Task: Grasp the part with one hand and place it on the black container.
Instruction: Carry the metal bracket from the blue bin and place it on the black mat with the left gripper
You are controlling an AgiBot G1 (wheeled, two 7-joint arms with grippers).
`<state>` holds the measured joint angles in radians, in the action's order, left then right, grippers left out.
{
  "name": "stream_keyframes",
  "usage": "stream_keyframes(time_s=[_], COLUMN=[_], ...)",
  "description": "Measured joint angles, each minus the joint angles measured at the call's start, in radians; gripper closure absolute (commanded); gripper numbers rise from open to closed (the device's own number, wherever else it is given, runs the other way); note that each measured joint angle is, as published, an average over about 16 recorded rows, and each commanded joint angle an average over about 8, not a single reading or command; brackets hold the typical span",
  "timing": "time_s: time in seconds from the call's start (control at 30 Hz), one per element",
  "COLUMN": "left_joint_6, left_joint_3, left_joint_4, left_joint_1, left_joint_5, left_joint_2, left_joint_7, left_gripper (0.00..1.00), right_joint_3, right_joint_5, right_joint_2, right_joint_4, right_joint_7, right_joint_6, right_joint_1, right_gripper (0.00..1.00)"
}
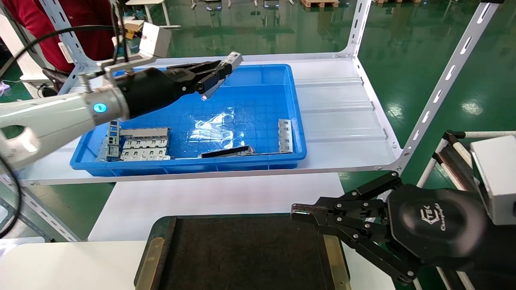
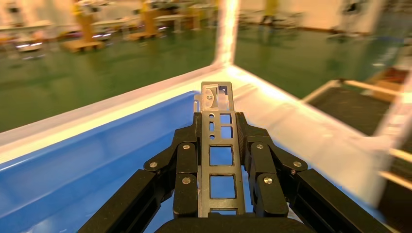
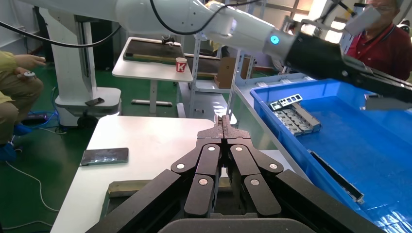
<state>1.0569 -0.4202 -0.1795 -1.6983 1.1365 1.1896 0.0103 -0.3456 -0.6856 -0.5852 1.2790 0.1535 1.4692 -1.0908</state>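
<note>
My left gripper (image 1: 219, 73) is shut on the part (image 1: 234, 59), a slim silver-grey bar with a row of square holes, and holds it in the air above the far side of the blue bin (image 1: 189, 166). In the left wrist view the part (image 2: 217, 167) lies lengthwise between the closed fingers (image 2: 187, 165), and its end sticks out past the tips. The black container (image 1: 242, 257) lies on the near table below the shelf. My right gripper (image 1: 296, 212) is shut and empty, hovering at the container's right edge; it also shows in the right wrist view (image 3: 222, 122).
The bin on the white shelf holds grey multi-row metal blocks (image 1: 143, 143) at its left, a flat black strip (image 1: 225, 152) near the front wall and another slim bar (image 1: 285, 135) at the right. Perforated shelf posts (image 1: 439, 88) stand at the corners. A person in red (image 1: 80, 36) stands behind.
</note>
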Motion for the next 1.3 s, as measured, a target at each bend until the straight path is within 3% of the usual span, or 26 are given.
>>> stream_keyframes(time_s=[0.4, 0.67, 0.93, 1.3], left_joint_6=[0.341, 0.412, 0.268, -0.190], left_joint_3=[0.006, 0.000, -0.015, -0.040], left_joint_4=[-0.279, -0.527, -0.728, -0.878], left_joint_1=[0.154, 0.356, 0.597, 0.866], left_joint_5=[-0.069, -0.108, -0.091, 0.037], left_joint_2=[-0.142, -0.225, -0.266, -0.193], left_joint_7=[-0.151, -0.296, -0.428, -0.566], left_gripper=[1.00, 1.00, 1.00, 1.00], right_joint_3=[0.000, 0.000, -0.001, -0.001], right_joint_5=[0.000, 0.000, 0.000, 0.001], right_joint_2=[0.000, 0.000, 0.000, 0.000], right_joint_4=[0.000, 0.000, 0.000, 0.000], right_joint_7=[0.000, 0.000, 0.000, 0.000], right_joint_6=[0.000, 0.000, 0.000, 0.000], right_joint_1=[0.000, 0.000, 0.000, 0.000], right_gripper=[1.00, 1.00, 1.00, 1.00])
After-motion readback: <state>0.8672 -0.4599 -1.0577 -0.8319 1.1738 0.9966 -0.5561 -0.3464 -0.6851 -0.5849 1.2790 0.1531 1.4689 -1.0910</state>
